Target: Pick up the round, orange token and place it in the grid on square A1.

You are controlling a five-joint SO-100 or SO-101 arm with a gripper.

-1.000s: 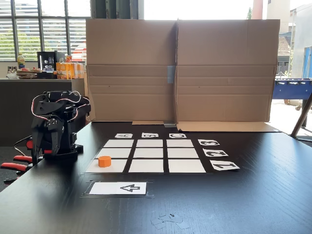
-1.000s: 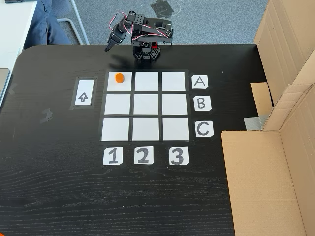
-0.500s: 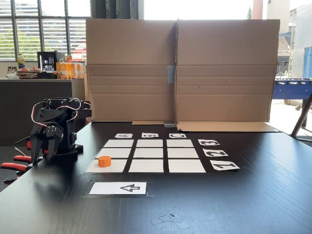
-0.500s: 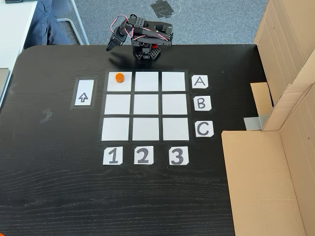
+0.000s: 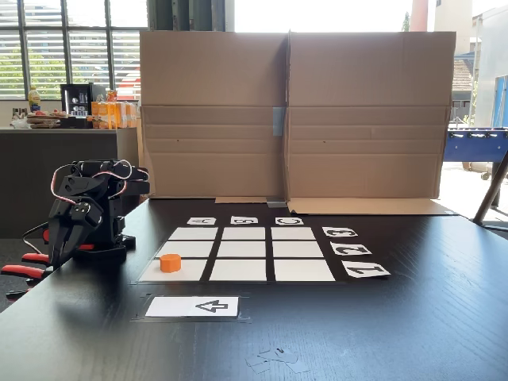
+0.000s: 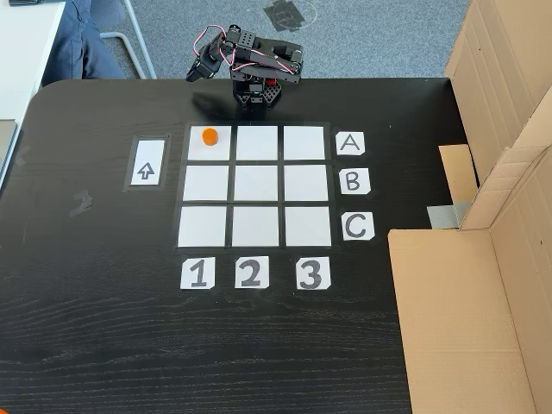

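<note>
The orange token point(image 6: 209, 135) lies on square A1 point(image 6: 200, 152), the corner cell of the grid point(image 6: 255, 186) in line with the "A" card point(image 6: 350, 143) and the "1" card point(image 6: 197, 273). In the low fixed view the token point(image 5: 170, 263) is on the near left cell, square A1 point(image 5: 192, 271), of the grid point(image 5: 243, 249). My gripper point(image 6: 195, 74) hangs folded back by the arm's base beyond the grid's edge, well clear of the token. It looks shut and holds nothing. From the side the gripper point(image 5: 65, 244) points down beside the table's left edge.
A white arrow card point(image 6: 146, 164) lies left of the grid. Tall cardboard walls point(image 5: 290, 115) close the table's far side, and flat cardboard point(image 6: 466, 319) covers its right part. A person's leg point(image 6: 82, 39) is at the top left. Red-handled clamps point(image 5: 24, 266) sit by the arm.
The arm has barely moved, keeping the gripper back by its base, away from the grid. The token has stayed on its cell.
</note>
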